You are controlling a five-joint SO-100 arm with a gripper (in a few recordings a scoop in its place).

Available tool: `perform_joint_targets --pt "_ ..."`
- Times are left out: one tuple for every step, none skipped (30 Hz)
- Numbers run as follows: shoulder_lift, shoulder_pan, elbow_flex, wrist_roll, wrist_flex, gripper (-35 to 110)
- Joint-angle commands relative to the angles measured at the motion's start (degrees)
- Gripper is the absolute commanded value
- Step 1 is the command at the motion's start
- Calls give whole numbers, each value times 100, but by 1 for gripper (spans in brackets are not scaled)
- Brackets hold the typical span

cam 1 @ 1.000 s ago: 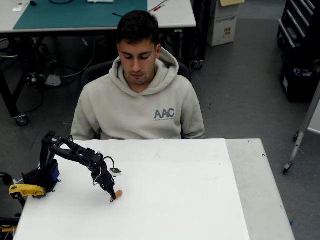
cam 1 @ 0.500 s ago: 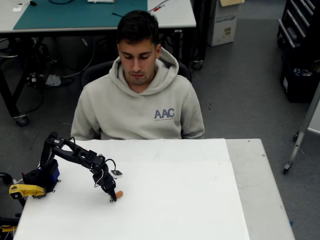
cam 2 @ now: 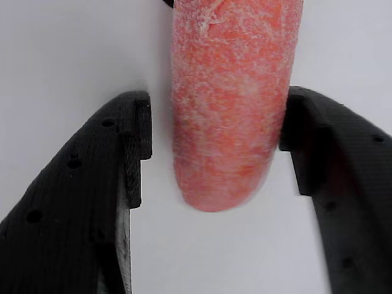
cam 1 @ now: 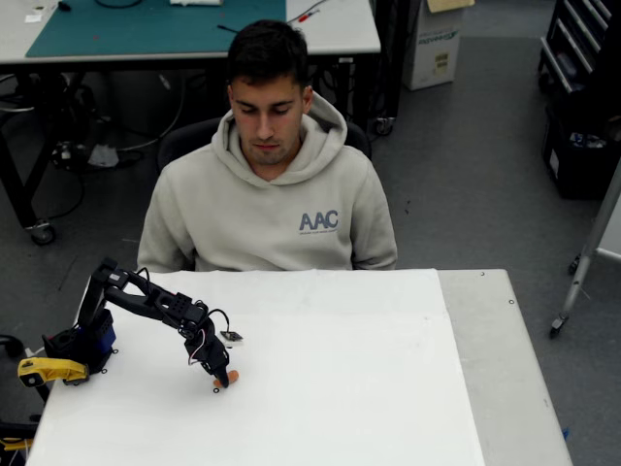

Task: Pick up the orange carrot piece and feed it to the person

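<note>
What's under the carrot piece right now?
Only the white table. The orange carrot piece lies on it between the open pincer fingers, right finger touching, a gap at the left. The contact patch beneath is hidden.

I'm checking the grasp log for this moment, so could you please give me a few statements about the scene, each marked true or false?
1. The carrot piece lies between the jaws of the gripper. True.
2. Both jaws are clamped tight on the carrot piece. False: in the wrist view a strip of white table shows between the left jaw and the carrot, while the right jaw is at or very near its side.
3. The carrot piece is lifted toward the person. False: it lies on the table, down at the gripper's tip in the overhead view.
4. The person sits behind the table, head tilted down. True.
5. The carrot piece is green. False: it is orange.
</note>
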State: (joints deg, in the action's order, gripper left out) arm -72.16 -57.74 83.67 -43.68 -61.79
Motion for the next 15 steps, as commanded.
perform_joint_targets --pt "26 -88 -229 -35 -44 -4" --pt "97 -97 -229 -35 -44 -3" --pt "167 -97 -229 -35 -44 -1" --pt "229 -97 -229 -35 -44 -1" --pt "281 -97 -229 -35 -44 -1" --pt "334 -97 -229 -35 -44 -1" --pt "378 -97 -229 -35 -44 -1" --pt "396 -97 -229 -35 -44 -2" --pt "352 -97 -229 -35 -44 -2" --pt "352 -88 -229 -35 -44 -2" --pt "343 -79 -229 -26 -44 -2" --pt "343 -62 -237 -26 -44 -2" --pt "343 -35 -308 -26 -44 -2" --pt "343 -26 -325 -26 -44 -2" --pt "334 -18 -334 -26 -44 -2"
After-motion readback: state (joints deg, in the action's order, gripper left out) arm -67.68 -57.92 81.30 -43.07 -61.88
